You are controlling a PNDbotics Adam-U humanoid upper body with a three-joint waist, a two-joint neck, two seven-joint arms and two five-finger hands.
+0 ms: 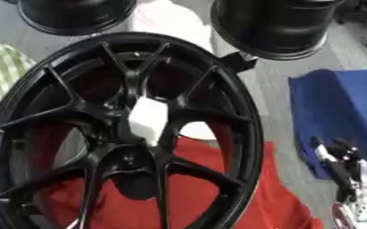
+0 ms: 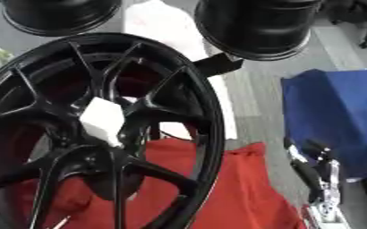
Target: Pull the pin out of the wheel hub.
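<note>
At far left I see a green checked cloth [image 1: 0, 67]; next to it the wheel [image 1: 124, 134] fills most of my view, black, standing tilted over a red cloth [image 1: 241, 197]; at its hub sits the pin [image 1: 147, 118], a white blocky piece poking toward me between the spokes; I judge it light and stiff, possibly snug in its bore, best pinched by its exposed sides and drawn straight out; the wheel looks heavy and should stay put. Spokes crowd the pin closely, so open room is only in front. Right of the rim lies bare surface, then a blue cloth [image 1: 339, 112]; my right hand [image 2: 312, 167] waits low at right, fingers relaxed, holding nothing; my left hand is out of view.
</note>
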